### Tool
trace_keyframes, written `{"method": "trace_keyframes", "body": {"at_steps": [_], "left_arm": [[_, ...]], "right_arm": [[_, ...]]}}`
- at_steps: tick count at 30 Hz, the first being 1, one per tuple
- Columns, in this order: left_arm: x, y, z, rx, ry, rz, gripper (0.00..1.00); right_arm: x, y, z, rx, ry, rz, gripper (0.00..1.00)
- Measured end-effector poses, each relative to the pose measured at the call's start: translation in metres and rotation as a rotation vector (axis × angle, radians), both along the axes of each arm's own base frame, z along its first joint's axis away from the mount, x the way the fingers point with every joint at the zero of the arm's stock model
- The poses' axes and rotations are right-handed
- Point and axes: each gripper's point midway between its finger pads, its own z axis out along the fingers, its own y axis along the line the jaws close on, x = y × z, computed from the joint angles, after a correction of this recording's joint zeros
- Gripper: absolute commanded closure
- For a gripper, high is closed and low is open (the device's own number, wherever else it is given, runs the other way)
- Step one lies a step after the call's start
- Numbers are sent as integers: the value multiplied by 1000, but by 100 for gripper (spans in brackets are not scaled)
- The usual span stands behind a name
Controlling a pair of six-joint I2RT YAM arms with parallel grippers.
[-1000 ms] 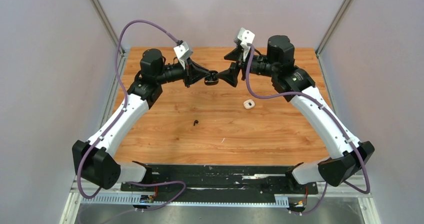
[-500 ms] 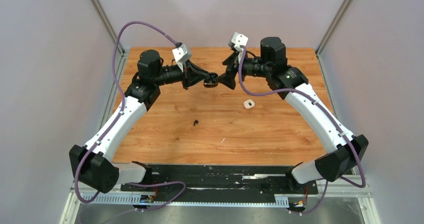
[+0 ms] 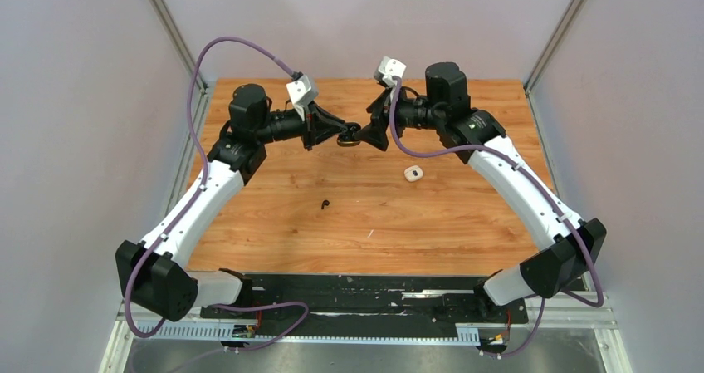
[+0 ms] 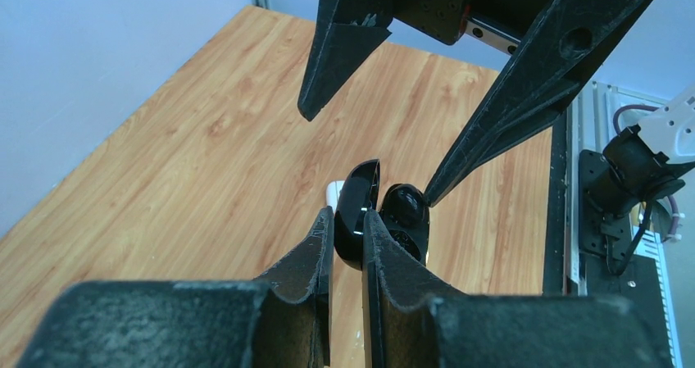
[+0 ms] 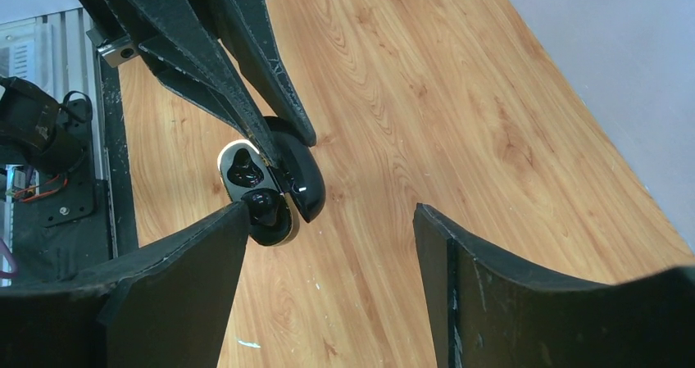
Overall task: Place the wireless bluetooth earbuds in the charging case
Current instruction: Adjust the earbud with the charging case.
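Black charging case (image 4: pixel 403 214) is hanging open above the back of the bench (image 3: pixel 465 215), with the left end effector (image 4: pixel 348 224) clamping its lid so the wells are facing the partner arm. Right end effector (image 5: pixel 332 220) is standing with fingers well apart, one tip touching the case rim, probably seating an earbud. One black earbud (image 3: pixel 325 204) is lying loose mid-bench, a small white piece (image 3: pixel 413 173) nearby.

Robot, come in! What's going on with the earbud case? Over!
Left gripper shut on open black charging case, held up. Right gripper open, one finger at the case. Black earbud loose on table. Nothing in the way.
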Motion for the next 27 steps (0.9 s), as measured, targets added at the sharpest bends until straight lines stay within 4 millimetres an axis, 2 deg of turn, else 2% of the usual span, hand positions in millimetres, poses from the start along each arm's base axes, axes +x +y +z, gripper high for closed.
{"method": "trace_keyframes", "body": {"at_steps": [17, 27], "left_arm": [[3, 2, -7, 7, 13, 16, 100], [6, 2, -5, -3, -13, 21, 100]], "right_arm": [[4, 2, -5, -21, 17, -34, 26], [4, 5, -4, -28, 13, -57, 26]]}}
